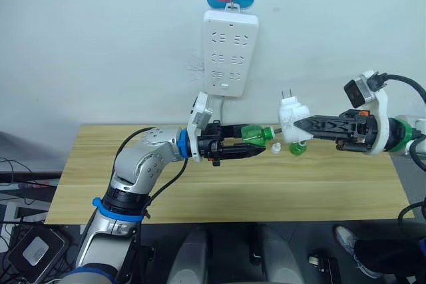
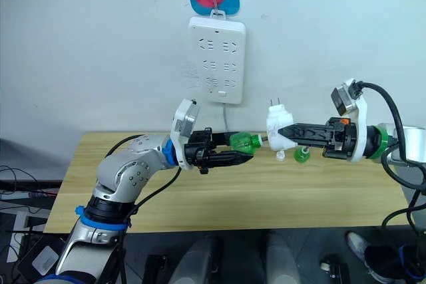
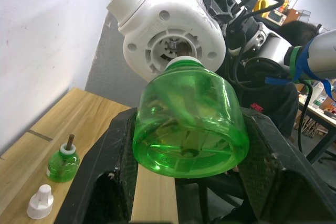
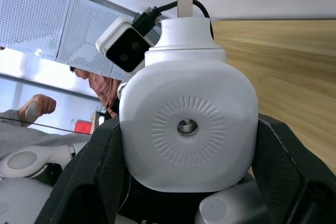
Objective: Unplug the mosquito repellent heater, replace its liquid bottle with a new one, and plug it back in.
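Green see-through bottle (image 3: pixel 189 124) is pinched in the left gripper (image 1: pixel 247 145), its neck right at the socket of the heater (image 1: pixel 292 116), which the right gripper (image 1: pixel 299 126) clamps above the wooden table (image 1: pixel 219 194). I'd line the wick up dead centre, then twist gently; smooth plastic slips easily

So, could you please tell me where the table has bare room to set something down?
The wooden table is bare along its left half and front edge. It is crowded mid-back, where the old bottle and white cap sit beneath the two pincers.
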Motion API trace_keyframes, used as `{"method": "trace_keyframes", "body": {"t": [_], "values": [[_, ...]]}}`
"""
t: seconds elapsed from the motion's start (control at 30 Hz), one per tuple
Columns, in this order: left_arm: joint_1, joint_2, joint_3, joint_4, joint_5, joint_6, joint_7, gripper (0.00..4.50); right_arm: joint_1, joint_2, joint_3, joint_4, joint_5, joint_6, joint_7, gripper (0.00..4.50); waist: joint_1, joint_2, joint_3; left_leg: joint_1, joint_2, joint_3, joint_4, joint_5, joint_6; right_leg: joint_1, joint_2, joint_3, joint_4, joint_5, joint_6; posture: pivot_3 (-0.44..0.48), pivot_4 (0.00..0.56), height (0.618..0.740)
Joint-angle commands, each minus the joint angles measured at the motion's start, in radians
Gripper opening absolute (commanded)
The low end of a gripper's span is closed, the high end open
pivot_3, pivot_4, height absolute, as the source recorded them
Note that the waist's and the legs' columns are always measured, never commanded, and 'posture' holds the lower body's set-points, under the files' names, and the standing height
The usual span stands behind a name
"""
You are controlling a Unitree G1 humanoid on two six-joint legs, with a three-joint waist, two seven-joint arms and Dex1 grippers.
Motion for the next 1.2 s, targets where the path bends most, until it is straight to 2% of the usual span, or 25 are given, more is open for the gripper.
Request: {"method": "trace_keyframes", "body": {"t": [0.03,0.67,1.2], "values": [[-0.014,0.002,0.003,-0.016,-0.003,-0.013,-0.018,2.27,0.026,-0.034,-0.011,-0.036,0.035,-0.011,0.018,2.96,0.000,0.000,0.000,0.000,0.000,0.000,0.000,0.000,0.000,0.000,0.000,0.000,0.000,0.000,0.000,0.017,0.294,0.740],[-0.001,0.003,-0.021,-0.030,0.006,-0.022,-0.038,2.27,0.038,-0.054,0.005,-0.067,0.035,-0.027,0.067,2.96,0.001,0.000,0.000,0.000,0.000,0.000,0.000,0.000,0.000,0.000,0.000,0.000,-0.001,0.000,0.000,0.015,0.279,0.740],[-0.007,0.010,0.003,-0.067,-0.023,0.009,-0.032,2.27,0.079,-0.070,0.005,-0.102,0.035,-0.040,0.077,2.96,0.002,0.000,0.000,0.000,0.000,0.000,0.000,0.000,0.000,0.000,0.000,0.000,-0.001,0.000,0.000,0.024,0.270,0.740]]}}
